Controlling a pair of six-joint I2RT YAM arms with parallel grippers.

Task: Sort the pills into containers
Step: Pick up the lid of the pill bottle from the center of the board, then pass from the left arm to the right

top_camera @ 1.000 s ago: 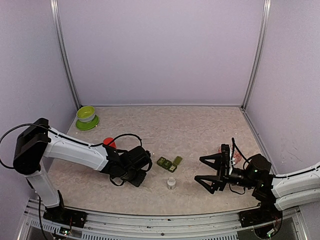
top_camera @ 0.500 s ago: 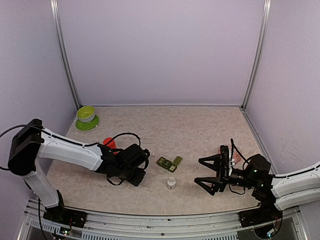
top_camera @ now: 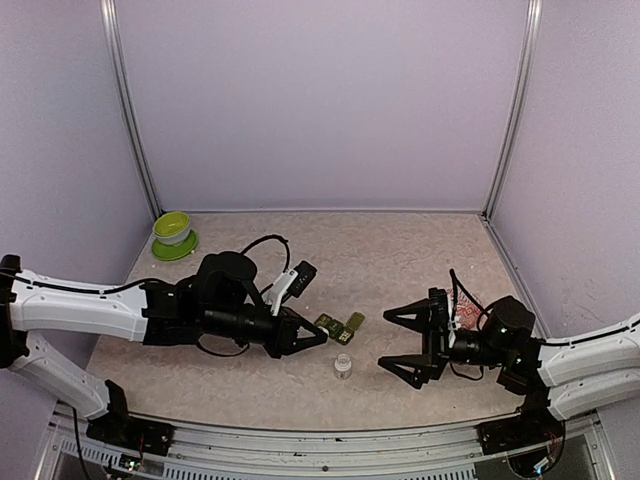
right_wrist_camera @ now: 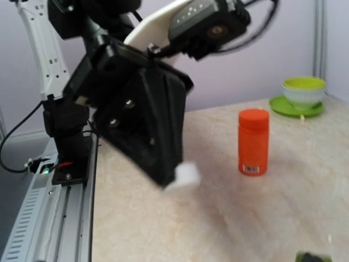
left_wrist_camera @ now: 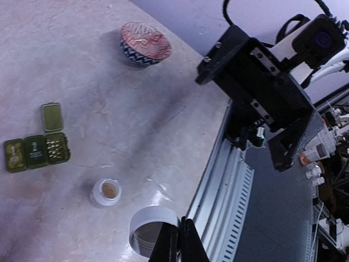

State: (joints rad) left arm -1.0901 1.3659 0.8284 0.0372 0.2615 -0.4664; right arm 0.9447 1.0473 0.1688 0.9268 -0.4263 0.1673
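The containers (top_camera: 339, 325) lay in the middle of the tabletop (top_camera: 400, 250), joined in a row, one lid flipped open and pills (left_wrist_camera: 56, 148) showing in the end box. Just nearer stood a small uncapped bottle (top_camera: 343, 366). The left jaws, just left of the containers, were pinched together on the rim of a white cap (left_wrist_camera: 151, 229). The right jaws gaped wide, holding nothing, off to the right of the bottle. A green bowl (top_camera: 172, 228) sat in the far left corner.

Soft, even light left faint shadows. The right wrist view was blurred; the table (left_wrist_camera: 163, 131) showed slight glare.
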